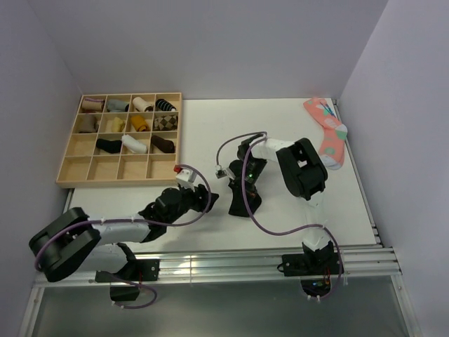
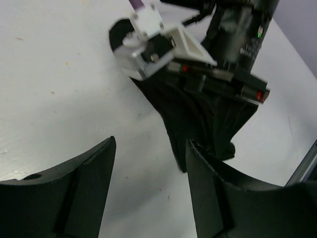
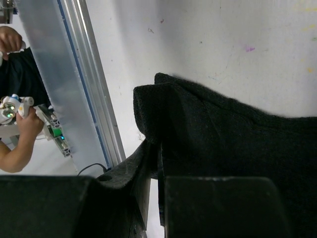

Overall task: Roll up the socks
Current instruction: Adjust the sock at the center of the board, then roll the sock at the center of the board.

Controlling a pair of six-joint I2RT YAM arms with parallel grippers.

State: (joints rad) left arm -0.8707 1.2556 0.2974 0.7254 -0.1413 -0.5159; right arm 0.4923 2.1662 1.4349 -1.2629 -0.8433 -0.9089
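A black sock [image 1: 244, 203] lies on the white table near the front middle. My right gripper [image 1: 246, 184] stands over it and is shut on it. In the right wrist view the sock's black fabric [image 3: 223, 139] is pinched between the closed fingers of the right gripper [image 3: 159, 183]. My left gripper [image 1: 203, 199] is open and empty just left of the sock. In the left wrist view the left gripper [image 2: 151, 188] frames bare table, with the sock [image 2: 198, 119] and the right gripper [image 2: 218, 74] beyond its right finger. A pink patterned sock [image 1: 327, 130] lies at the far right.
A wooden divided tray [image 1: 74, 165] at the back left holds several rolled socks in its upper compartments. An aluminium rail [image 1: 231, 256] runs along the near table edge and also shows in the right wrist view [image 3: 74, 84]. Walls close the left, back and right sides.
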